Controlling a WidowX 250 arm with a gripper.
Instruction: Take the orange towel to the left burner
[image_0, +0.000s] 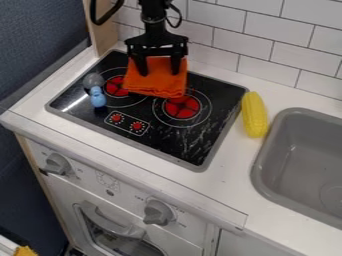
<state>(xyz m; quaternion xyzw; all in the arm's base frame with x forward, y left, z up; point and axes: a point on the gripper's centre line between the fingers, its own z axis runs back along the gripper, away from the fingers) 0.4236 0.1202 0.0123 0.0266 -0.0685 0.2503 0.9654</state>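
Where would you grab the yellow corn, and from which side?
Probably across its middle, coming from above: the yellow corn lies flat and long, its ends tapering, with one long side toward the stovetop and the other toward the sink.

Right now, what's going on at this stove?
The robot's end effector is over the orange towel, fingers spread apart; can't tell if it has a grip. The towel sits between the left burner and right burner, slightly overlapping both, so it's not squarely on the left one yet.
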